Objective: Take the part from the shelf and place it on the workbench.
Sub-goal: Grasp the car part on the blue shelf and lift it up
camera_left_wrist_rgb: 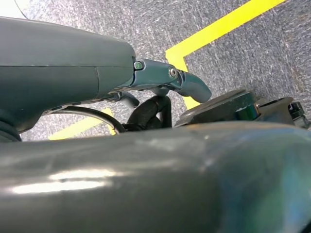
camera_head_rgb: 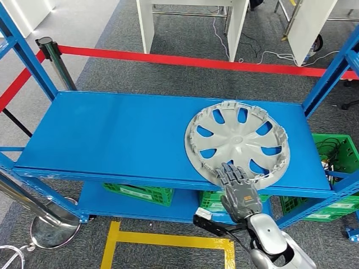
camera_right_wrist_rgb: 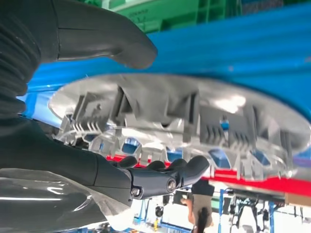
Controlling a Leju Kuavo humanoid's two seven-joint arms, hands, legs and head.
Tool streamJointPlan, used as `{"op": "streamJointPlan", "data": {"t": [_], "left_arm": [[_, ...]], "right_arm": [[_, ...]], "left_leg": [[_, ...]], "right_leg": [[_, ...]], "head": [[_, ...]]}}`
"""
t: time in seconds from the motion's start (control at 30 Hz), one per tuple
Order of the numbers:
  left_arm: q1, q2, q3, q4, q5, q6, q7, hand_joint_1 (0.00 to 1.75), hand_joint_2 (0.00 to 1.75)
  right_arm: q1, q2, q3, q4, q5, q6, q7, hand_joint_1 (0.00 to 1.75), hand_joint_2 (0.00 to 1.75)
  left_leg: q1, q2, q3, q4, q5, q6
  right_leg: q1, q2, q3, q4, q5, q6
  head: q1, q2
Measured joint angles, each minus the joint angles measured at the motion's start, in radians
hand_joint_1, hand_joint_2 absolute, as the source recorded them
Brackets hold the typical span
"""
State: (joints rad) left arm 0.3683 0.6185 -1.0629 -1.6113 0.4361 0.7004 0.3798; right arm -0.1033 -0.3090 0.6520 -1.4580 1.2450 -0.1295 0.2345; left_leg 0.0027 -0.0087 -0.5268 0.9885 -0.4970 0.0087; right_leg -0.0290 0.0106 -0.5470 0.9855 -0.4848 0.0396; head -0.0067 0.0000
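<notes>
**Reaching for the hubcap on the shelf**

We are at the pick-up step. The part, a grey hubcap (camera_head_rgb: 237, 141), lies flat, inner side up, on the right half of the blue shelf (camera_head_rgb: 106, 134), with its near edge close to the shelf's front lip. Our right hand (camera_head_rgb: 237, 188) has its fingers (camera_head_rgb: 230, 174) spread over that near rim. In the right wrist view the thumb (camera_right_wrist_rgb: 110, 39) sits on one side of the hubcap (camera_right_wrist_rgb: 183, 111) and the dark fingers (camera_right_wrist_rgb: 165, 177) on the other, with a visible gap on both sides. So we judge the hand to be released and straddling the rim, not yet gripping it.

Our left hand (camera_left_wrist_rgb: 172, 80) hangs low over the grey carpet and a yellow floor line (camera_left_wrist_rgb: 220, 26). A finger stretches outward and nothing seems to be in it, but we cannot tell its full posture from this angle.

Green crates (camera_head_rgb: 139, 193) sit on the lower shelf, and a red barrier tape (camera_head_rgb: 190, 60) runs behind the rack.

The next move, as we see it, calls for closing thumb and fingers firmly on the rim, then lifting the hubcap clear of the shelf before turning toward the counter. The rim is thin and ribbed with clips, so a shallow pinch could slip, and the wide disc may tilt once it leaves the shelf.
</notes>
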Motion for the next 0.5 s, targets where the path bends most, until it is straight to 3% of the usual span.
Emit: {"op": "streamJointPlan", "data": {"t": [0.5], "left_arm": [[0.011, 0.006, 0.009, -0.017, -0.004, 0.000, 0.003, 0.00, 0.00]], "right_arm": [[0.003, 0.005, -0.023, 0.028, -0.023, -0.002, -0.012, 0.00, 1.75]], "left_leg": [[0.000, 0.000, 0.000, 0.000, 0.000, 0.000]], "right_leg": [[0.000, 0.000, 0.000, 0.000, 0.000, 0.000]], "head": [[0.000, 0.000]]}}
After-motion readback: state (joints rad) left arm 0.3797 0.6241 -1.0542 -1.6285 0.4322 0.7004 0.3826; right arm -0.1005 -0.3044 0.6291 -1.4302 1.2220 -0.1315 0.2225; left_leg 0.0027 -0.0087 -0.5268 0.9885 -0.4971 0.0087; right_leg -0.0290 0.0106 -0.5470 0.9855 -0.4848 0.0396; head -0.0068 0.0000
